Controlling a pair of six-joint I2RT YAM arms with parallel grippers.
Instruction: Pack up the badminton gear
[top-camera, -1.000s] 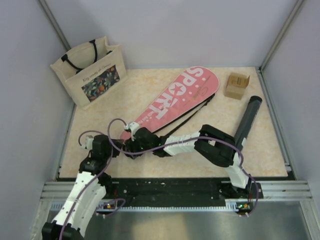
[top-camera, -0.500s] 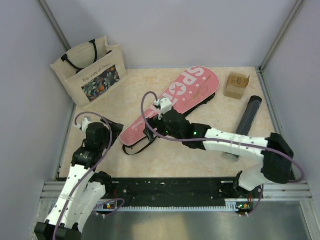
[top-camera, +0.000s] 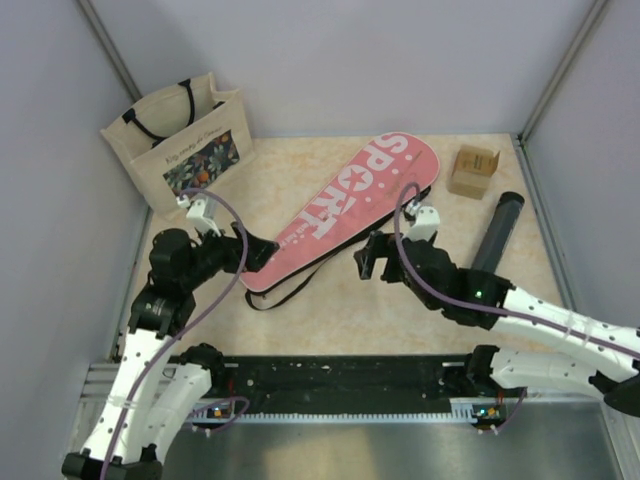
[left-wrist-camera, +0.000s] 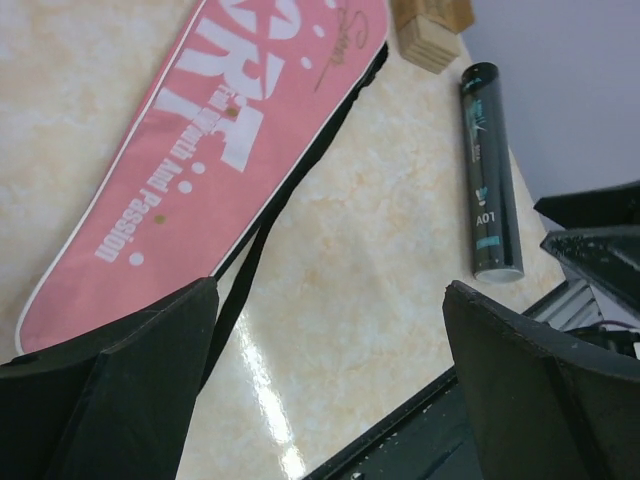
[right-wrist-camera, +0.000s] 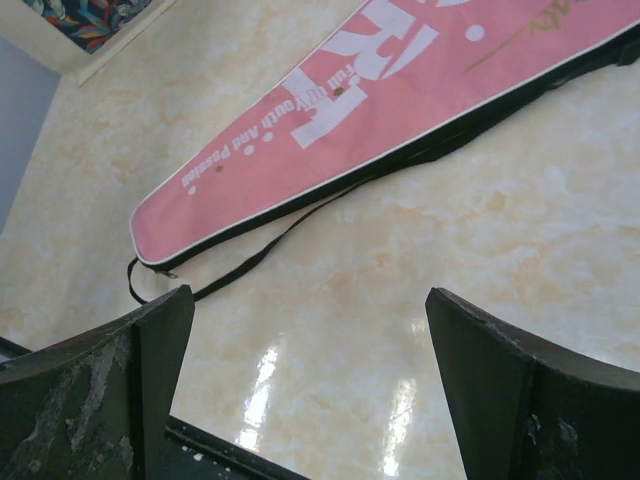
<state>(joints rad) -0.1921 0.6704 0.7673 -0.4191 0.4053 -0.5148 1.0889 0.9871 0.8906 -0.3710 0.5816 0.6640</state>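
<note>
Cover (top-camera: 345, 205) diagonal; left tool (top-camera: 258, 250) at its narrow end, right tool (top-camera: 366, 262) beside its long edge, both spread.

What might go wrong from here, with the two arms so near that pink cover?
The black strap trails loose at the narrow end of the pink cover, right by the open left tool; it might snag a finger. The dark tube lies on its side near the right tool; a nudge would likely send it rolling. The cover is long, so lifted by one end it may droop or swing toward the cardboard box.
</note>
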